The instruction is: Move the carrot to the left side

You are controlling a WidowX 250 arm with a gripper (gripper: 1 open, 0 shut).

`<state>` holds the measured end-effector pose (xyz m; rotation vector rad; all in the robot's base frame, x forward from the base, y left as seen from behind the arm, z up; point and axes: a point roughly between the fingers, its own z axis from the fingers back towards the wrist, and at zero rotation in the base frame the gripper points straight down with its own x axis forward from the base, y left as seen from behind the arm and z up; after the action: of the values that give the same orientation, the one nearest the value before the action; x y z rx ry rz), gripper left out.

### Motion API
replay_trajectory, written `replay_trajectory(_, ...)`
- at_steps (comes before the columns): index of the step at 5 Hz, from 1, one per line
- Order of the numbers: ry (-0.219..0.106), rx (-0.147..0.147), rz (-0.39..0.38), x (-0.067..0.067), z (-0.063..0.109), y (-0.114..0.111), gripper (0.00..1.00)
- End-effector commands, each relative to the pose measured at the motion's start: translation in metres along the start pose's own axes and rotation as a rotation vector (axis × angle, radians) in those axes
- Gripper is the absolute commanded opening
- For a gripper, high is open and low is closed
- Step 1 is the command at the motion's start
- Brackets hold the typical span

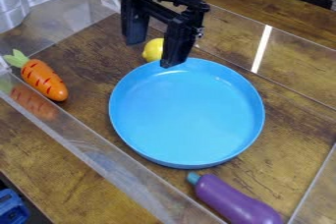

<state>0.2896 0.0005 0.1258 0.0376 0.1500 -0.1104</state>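
The carrot is small and orange with dark grooves and a green leafy top. It lies on the wooden table at the far left, close to the clear wall. My black gripper hangs open and empty near the back, above the far rim of the blue plate. It is well to the right of the carrot. A small yellow round fruit shows between its fingers, behind them.
A purple eggplant lies at the front right, just past the plate. Clear plastic walls enclose the table along the left and front. Bare wood lies between the carrot and the plate.
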Motion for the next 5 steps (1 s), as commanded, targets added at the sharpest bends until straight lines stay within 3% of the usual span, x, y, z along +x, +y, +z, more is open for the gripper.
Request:
replay_trajectory(1, -0.078, 0.018, -0.01, 0.0029, 0.0192, -0.0039, 1.0)
replay_trajectory(3, -0.074, 0.031, -0.02, 0.0045, 0.0158, -0.01, 1.0)
replay_trajectory(5, -0.077, 0.022, -0.016, 0.0059, 0.013, -0.0074, 1.0)
